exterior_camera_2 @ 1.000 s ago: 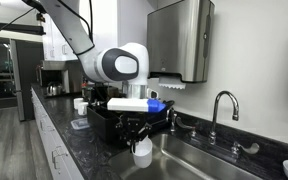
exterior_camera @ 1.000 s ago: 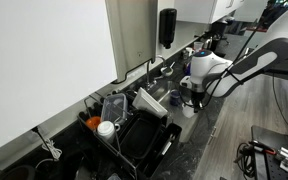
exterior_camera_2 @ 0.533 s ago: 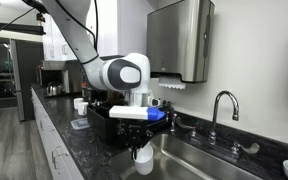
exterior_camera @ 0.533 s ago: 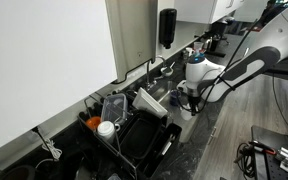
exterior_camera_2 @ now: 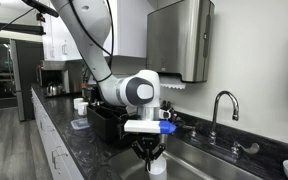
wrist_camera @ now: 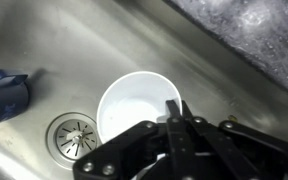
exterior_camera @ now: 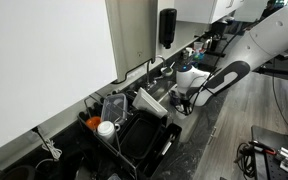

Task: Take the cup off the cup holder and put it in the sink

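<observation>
A white cup [wrist_camera: 134, 105] hangs from my gripper [wrist_camera: 174, 112], whose fingers are shut on the cup's rim. In the wrist view the cup is over the steel sink [wrist_camera: 54, 60], close to the round drain [wrist_camera: 72, 134]. In an exterior view the cup [exterior_camera_2: 156, 164] hangs below the gripper [exterior_camera_2: 150, 150] over the sink basin [exterior_camera_2: 199, 163]. In an exterior view the gripper [exterior_camera: 183, 98] holds the cup [exterior_camera: 184, 107] beside the black dish rack [exterior_camera: 144, 135]. I cannot make out the cup holder as a separate thing.
The black dish rack [exterior_camera_2: 109, 118] stands on the dark counter [exterior_camera_2: 74, 140] next to the sink. A faucet [exterior_camera_2: 222, 105] rises behind the basin. A blue object [wrist_camera: 4, 95] lies in the sink. A towel dispenser [exterior_camera_2: 179, 40] hangs on the wall.
My arm has carried the cup sideways and lower, so it now hangs over the sink basin. The gripper stays shut on the cup.
</observation>
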